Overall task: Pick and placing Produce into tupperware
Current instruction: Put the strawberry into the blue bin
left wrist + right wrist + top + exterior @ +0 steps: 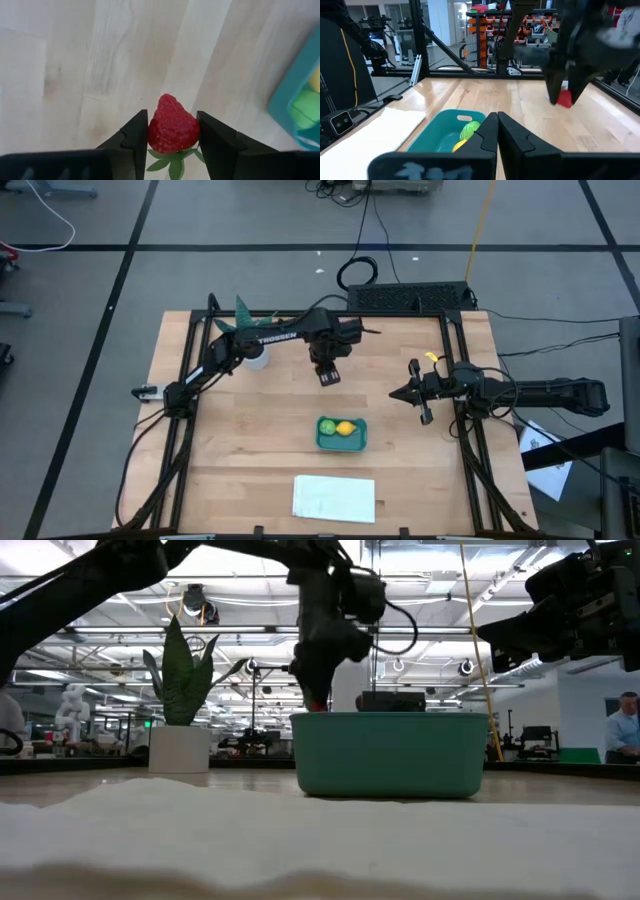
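Observation:
My left gripper hangs above the table's middle, beyond the teal tupperware, shut on a small red strawberry. The strawberry also shows red below those fingers in the right wrist view. The tub rests flat on the wood and holds a light green round piece and a yellow lemon. My right gripper waits shut at the table's right side, above the wood, pointing toward the left. My left gripper pinches the strawberry by its two sides between both fingers, close to its green leafy end. The fingers come from above, pointing down. The berry is lifted clear of the table, its pointed tip sticking out past the fingertips.
A green spiky plant in a white pot stands near the far left corner, beside the left arm. A flat white sheet lies at the near edge in front of the tub. Bare wood lies between tub and right gripper.

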You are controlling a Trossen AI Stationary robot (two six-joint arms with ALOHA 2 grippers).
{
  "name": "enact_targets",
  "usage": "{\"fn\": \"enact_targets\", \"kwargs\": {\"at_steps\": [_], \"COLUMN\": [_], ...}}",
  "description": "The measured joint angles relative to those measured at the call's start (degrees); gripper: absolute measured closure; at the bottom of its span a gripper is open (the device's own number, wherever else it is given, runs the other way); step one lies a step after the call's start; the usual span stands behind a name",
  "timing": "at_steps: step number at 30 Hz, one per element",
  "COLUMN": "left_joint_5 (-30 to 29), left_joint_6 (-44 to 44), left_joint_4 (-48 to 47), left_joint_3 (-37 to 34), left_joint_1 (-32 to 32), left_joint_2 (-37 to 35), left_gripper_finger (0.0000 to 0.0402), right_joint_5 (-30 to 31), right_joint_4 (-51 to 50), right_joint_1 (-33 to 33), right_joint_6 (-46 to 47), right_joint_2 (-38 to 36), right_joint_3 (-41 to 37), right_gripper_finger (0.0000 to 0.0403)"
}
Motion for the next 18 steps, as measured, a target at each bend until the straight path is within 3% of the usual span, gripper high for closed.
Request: {"fn": "enact_targets", "kwargs": {"at_steps": [18], "left_joint_5": [3.07], "left_joint_6": [1.16], "left_joint_4": [-1.09], "left_joint_3": [1.24], "left_joint_1": [0.04], "left_joint_2": [-8.80], "left_gripper_finger": [0.0269], "right_joint_5": [0.01], "right_joint_4": [0.44], "right_joint_1": [0.00], "right_joint_6": [-0.01], "right_joint_2": [0.00], "right_joint_3": [-0.01], "right_gripper_finger": [0.0403]}}
